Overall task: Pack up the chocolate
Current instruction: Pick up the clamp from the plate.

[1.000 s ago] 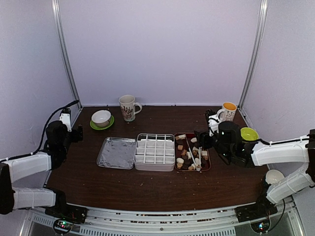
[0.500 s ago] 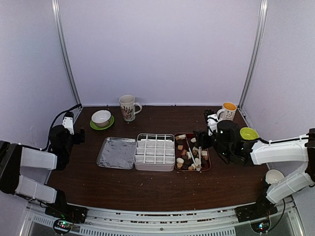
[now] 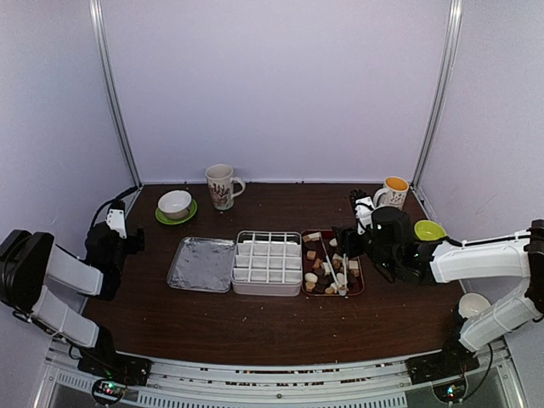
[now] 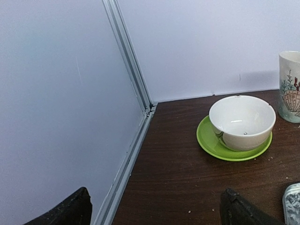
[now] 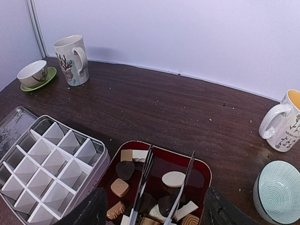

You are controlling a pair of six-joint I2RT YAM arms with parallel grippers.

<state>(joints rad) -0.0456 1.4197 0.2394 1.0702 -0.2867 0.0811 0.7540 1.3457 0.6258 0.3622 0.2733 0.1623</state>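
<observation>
Lying in the dark red tray [image 5: 206, 174] beside the grid box [image 5: 51, 159], your chocolate [image 5: 173, 178] has the tongs [image 5: 146, 172] across it. Your right gripper [image 5: 157, 213] hangs at the tray's edge, fingers spread. Your left gripper [image 4: 157, 213], also spread, faces the bowl [image 4: 241, 122].

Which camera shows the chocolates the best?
The right wrist view: the chocolate sits close below, its shapes and colours clear in the red tray. The top view shows only tiny specks there. The left wrist view shows none.
</observation>
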